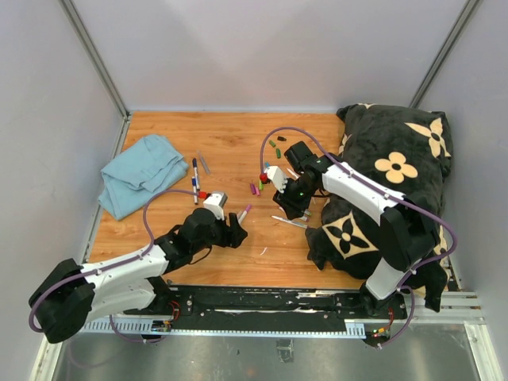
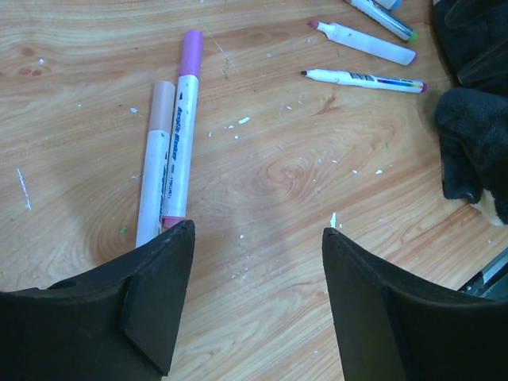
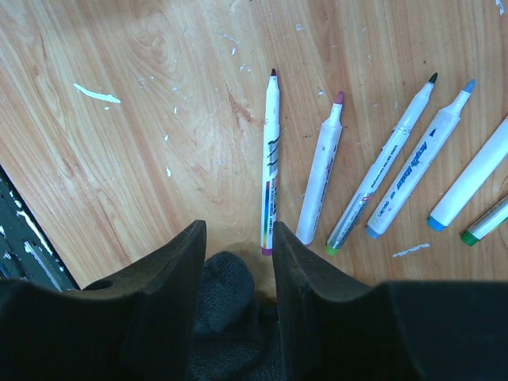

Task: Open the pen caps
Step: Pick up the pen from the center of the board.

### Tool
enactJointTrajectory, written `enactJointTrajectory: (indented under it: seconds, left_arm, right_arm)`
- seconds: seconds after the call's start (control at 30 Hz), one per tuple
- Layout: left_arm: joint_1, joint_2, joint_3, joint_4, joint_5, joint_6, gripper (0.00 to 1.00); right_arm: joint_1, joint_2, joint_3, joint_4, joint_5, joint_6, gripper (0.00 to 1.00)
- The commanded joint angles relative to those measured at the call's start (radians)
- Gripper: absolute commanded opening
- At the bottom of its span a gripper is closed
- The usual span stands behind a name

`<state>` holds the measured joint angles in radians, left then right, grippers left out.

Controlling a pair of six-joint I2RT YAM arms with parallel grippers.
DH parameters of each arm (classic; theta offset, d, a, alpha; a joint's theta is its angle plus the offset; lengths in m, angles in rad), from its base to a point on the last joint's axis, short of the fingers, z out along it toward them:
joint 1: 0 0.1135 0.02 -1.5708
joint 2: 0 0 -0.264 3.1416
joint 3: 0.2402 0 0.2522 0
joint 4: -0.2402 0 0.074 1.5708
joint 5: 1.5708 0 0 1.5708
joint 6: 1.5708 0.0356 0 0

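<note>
Hovering low: left gripper (image 2: 258, 238) spread wide, empty; right gripper (image 3: 238, 238) narrowly parted, nothing gripped. Purple cap (image 2: 191, 44) on a pen below the left fingertip, beige cap (image 2: 163, 99) alongside; loose caps (image 1: 254, 189) farther off, near the right gripper. Probably light, stiff, slick plastic, snug fit. Pinch cap sides; brace barrel (image 2: 176, 151).

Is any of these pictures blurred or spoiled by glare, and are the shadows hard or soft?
Top view: even light, soft shadows, no glare on the table; the caps are too small to look sharp. Left wrist view: the markers are sharp, their print readable; the near fingers are dark, with little detail. Right wrist view: sharp as well, only faint shadows beside the markers.
</note>
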<state>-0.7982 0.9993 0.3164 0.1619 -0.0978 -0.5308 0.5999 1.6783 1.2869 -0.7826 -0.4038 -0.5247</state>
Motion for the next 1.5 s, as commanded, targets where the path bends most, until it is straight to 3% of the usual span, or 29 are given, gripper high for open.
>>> enactJointTrajectory:
  seconds: [0.0, 1.47]
  left_arm:
    - [-0.021, 0.017, 0.037, -0.013, -0.034, 0.023, 0.69]
    - [-0.038, 0.115, 0.122, -0.129, -0.077, 0.063, 0.68]
  right_arm:
    - [0.016, -0.005, 0.010, -0.008, -0.018, -0.014, 0.41]
    - [0.016, 0.001, 0.010, -0.011, -0.020, -0.016, 0.41]
